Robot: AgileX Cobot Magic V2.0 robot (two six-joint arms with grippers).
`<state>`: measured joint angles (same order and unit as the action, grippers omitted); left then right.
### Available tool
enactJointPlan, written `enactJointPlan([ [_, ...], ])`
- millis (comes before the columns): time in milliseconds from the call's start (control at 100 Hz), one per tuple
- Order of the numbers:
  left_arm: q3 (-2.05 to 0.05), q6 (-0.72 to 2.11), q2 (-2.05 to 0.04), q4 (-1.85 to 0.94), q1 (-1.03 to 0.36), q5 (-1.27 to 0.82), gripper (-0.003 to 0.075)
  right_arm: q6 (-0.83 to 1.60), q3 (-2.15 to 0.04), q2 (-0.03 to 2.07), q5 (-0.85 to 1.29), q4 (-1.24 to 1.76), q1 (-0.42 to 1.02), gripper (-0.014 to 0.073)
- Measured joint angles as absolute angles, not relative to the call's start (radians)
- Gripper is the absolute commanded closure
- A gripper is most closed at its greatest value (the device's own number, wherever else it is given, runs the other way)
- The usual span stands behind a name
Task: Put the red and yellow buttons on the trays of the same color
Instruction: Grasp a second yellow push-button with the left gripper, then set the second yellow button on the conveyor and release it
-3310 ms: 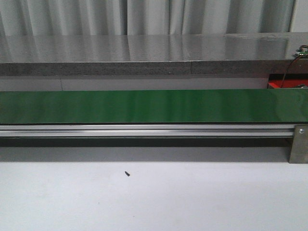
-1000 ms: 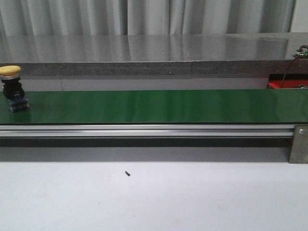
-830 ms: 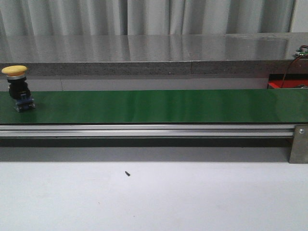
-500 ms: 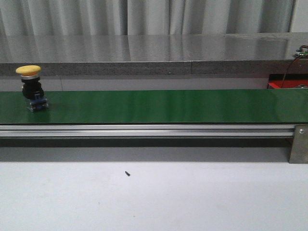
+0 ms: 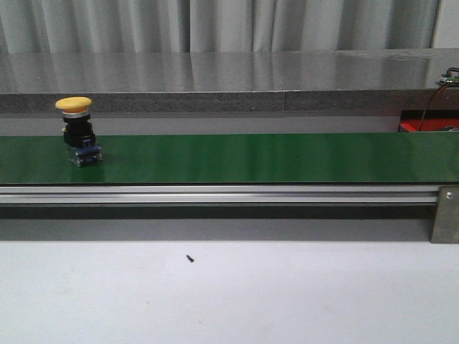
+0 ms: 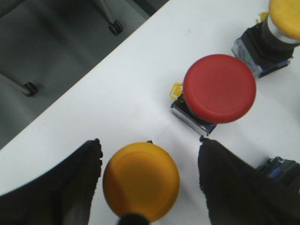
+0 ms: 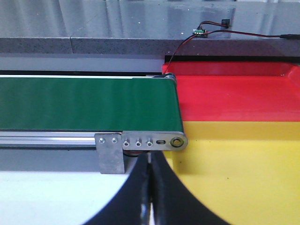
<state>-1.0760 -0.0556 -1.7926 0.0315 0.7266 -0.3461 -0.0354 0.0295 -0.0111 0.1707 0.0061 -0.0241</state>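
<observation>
Yellow button (image 5: 78, 132) upright on green belt (image 5: 272, 158), toward its left end, no gripper near it in front view.

Left gripper (image 6: 147, 173): jaws spread, second yellow button (image 6: 141, 181) between them on white table (image 6: 117, 98), contact unclear. Red button (image 6: 219, 89) just beyond jaws; third yellow-capped button (image 6: 284, 16) farther beyond.

Right gripper (image 7: 150, 187): jaws pressed together, nothing held. Belt end bracket just beyond tips; yellow tray (image 7: 243, 168) beside tips, red tray (image 7: 234, 96) beyond it.

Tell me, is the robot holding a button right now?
No. The left gripper is open around a yellow button without gripping it, and the right gripper is shut on nothing.
</observation>
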Motion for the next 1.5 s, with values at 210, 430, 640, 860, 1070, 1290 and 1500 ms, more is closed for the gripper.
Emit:
enactJointPlan([
  [210,-1.076,-0.056,-1.793,0.031,0.727,-0.348,0.0551,-0.035,0.029,-0.011,0.171,0.006,-0.024,0.0662],
  [430,-1.076,-0.056,-1.79,0.022,0.727,-0.364,0.0617,-0.035,0.029,-0.011,0.171,0.006,-0.024,0.0662],
  [640,-1.075,-0.056,-1.713,0.0,0.727,-0.427,0.0617,-0.035,0.029,-0.011,0.171,0.006,-0.024,0.0662],
  [860,-1.075,-0.056,-1.544,-0.06,0.715,-0.455,0.0617,-0.035,0.029,-0.011,0.171,0.006,-0.024,0.0662],
  [1070,-1.075,-0.042,-1.425,-0.078,0.564,-0.458,0.0617,-0.035,0.029,-0.011,0.171,0.006,-0.024,0.0662],
  [1290,-1.075,-0.008,-1.426,-0.082,0.376,-0.476,0.0617,-0.035,0.029,-0.011,0.171,0.006,-0.024,0.0662],
  [1500,-1.138,0.0,-1.498,-0.082,0.27,-0.522,0.0615,-0.035,0.029,-0.011,0.171,0.006,-0.024,0.0662],
])
